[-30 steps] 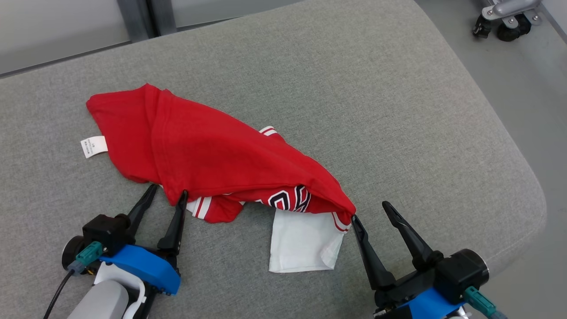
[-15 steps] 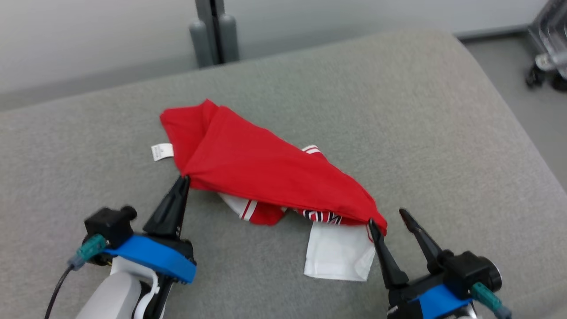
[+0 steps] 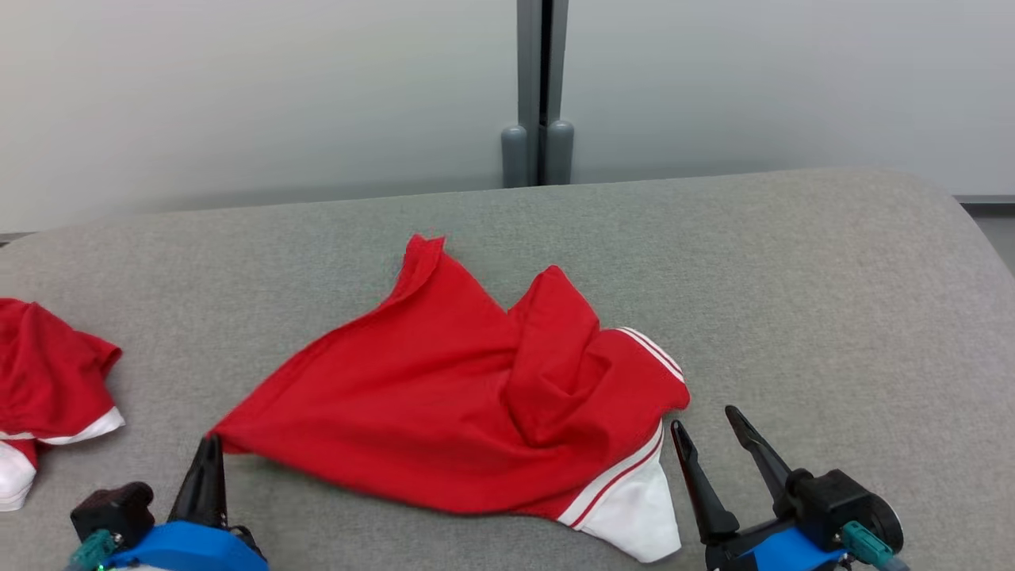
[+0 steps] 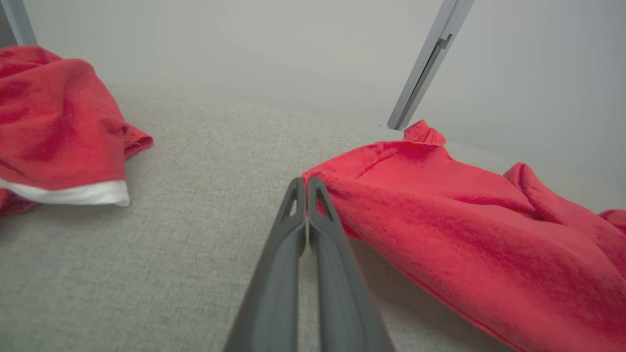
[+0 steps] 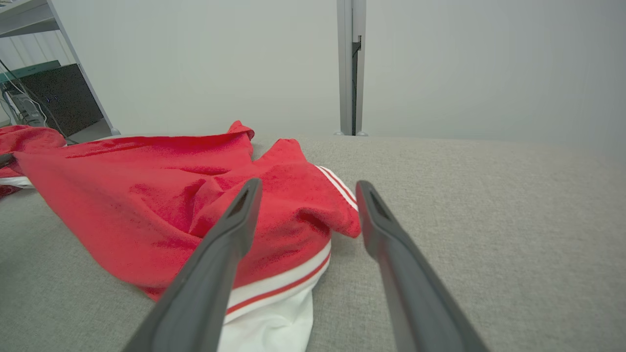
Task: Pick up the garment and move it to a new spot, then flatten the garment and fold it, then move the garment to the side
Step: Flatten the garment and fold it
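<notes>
The garment (image 3: 412,412), red with white striped trim, lies loosely spread on the grey cushioned surface (image 3: 793,301), with folds bunched toward its right side. My left gripper (image 3: 210,444) is at the lower left, shut on the garment's pointed left corner; in the left wrist view the pressed-together fingers (image 4: 306,182) meet the cloth (image 4: 464,220) at their tips. My right gripper (image 3: 703,419) stands open just right of the white sleeve edge, nothing between its fingers. In the right wrist view this gripper (image 5: 308,188) has its left finger in front of the garment (image 5: 146,195).
A second red and white garment (image 3: 47,381) lies crumpled at the far left, seen also in the left wrist view (image 4: 58,122). A grey post (image 3: 539,87) stands against the wall behind. The cushion rounds off at the right (image 3: 979,238). A shelf with a dark box (image 5: 54,98) stands far left.
The camera has tilted up and shifted. My left gripper went from open to shut on the garment's corner and pulled it out, so the cloth now lies wider and flatter. The right gripper stayed open.
</notes>
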`<state>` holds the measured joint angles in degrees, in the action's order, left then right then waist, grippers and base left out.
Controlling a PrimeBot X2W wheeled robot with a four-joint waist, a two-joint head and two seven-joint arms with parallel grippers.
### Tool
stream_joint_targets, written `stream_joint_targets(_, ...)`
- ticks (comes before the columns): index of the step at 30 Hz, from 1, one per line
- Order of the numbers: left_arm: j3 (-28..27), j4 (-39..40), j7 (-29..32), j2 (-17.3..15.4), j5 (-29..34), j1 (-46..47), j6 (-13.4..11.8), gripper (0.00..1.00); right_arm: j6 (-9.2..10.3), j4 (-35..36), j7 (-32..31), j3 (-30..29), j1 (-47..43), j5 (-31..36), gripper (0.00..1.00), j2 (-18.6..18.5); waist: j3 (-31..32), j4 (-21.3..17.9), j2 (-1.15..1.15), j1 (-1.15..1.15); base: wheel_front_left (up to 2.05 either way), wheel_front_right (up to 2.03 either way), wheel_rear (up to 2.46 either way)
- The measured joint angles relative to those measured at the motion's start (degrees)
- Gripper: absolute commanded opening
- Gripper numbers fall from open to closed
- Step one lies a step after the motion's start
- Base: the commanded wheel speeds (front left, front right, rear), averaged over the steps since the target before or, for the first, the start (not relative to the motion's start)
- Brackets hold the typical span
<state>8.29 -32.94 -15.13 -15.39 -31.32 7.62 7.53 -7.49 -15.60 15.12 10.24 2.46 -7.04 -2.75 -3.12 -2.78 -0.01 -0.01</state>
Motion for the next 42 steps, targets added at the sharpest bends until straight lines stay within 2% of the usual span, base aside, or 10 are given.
stream_joint_targets(5,-2.5,-2.3,0.0,2.7,3.5,-1.2,0.0,1.00,0.00,-1.6,0.0,-0.5,-0.5,0.1,1.00,0.0,0.4,2.1,0.00,0.00,0.00,0.00,0.00)
stream_joint_targets(12,0.9,1.0,0.0,4.9,6.2,-2.1,0.0,1.00,0.00,-5.4,0.0,-2.7,0.2,1.4,1.00,0.0,-1.1,4.9,0.01,0.01,0.00,0.00,0.00)
stream_joint_targets(22,5.4,3.8,0.0,3.7,5.3,-1.5,0.0,1.00,0.00,-10.1,0.0,-0.4,3.2,-1.5,1.00,0.0,-3.5,7.0,0.01,0.01,0.00,0.00,0.00)
stream_joint_targets(31,6.7,5.6,0.0,2.7,4.0,-1.3,0.0,1.00,0.00,-15.3,0.0,-2.0,7.7,-1.3,1.00,-0.1,-5.2,9.0,0.02,0.01,0.00,0.00,0.00)
stream_joint_targets(32,7.0,5.7,0.0,2.6,4.0,-1.2,0.0,1.00,0.00,-15.6,0.0,-1.9,8.2,-1.7,0.95,-0.1,-5.4,9.3,0.01,0.01,0.00,0.00,0.00)
stream_joint_targets(33,7.1,5.9,0.0,2.5,3.8,-1.2,0.0,1.00,0.00,-16.0,0.0,-1.6,8.7,-2.2,0.67,0.0,-5.5,9.6,0.01,0.01,0.00,0.00,0.00)
stream_joint_targets(34,7.2,6.0,0.0,2.4,3.7,-1.3,0.0,1.00,0.00,-16.5,0.0,-1.4,9.1,-2.4,0.11,0.0,-5.6,9.9,0.01,0.01,0.00,0.00,0.00)
stream_joint_targets(35,7.3,6.0,0.0,2.4,3.7,-1.3,0.0,1.00,0.00,-16.8,0.0,-1.5,9.5,-2.5,0.00,0.0,-5.7,10.1,0.02,0.01,0.00,0.00,0.00)
stream_joint_targets(39,7.4,6.2,0.0,2.1,3.1,-1.3,0.0,1.00,0.00,-14.9,0.0,-5.6,12.2,-1.7,0.00,0.0,-6.2,10.9,0.02,0.01,0.00,0.00,0.00)
stream_joint_targets(42,7.7,6.4,0.0,2.1,2.8,-1.4,0.0,1.00,0.00,-13.6,0.0,-9.6,14.7,2.4,0.00,0.0,-6.8,11.3,0.02,0.01,0.00,0.00,0.00)
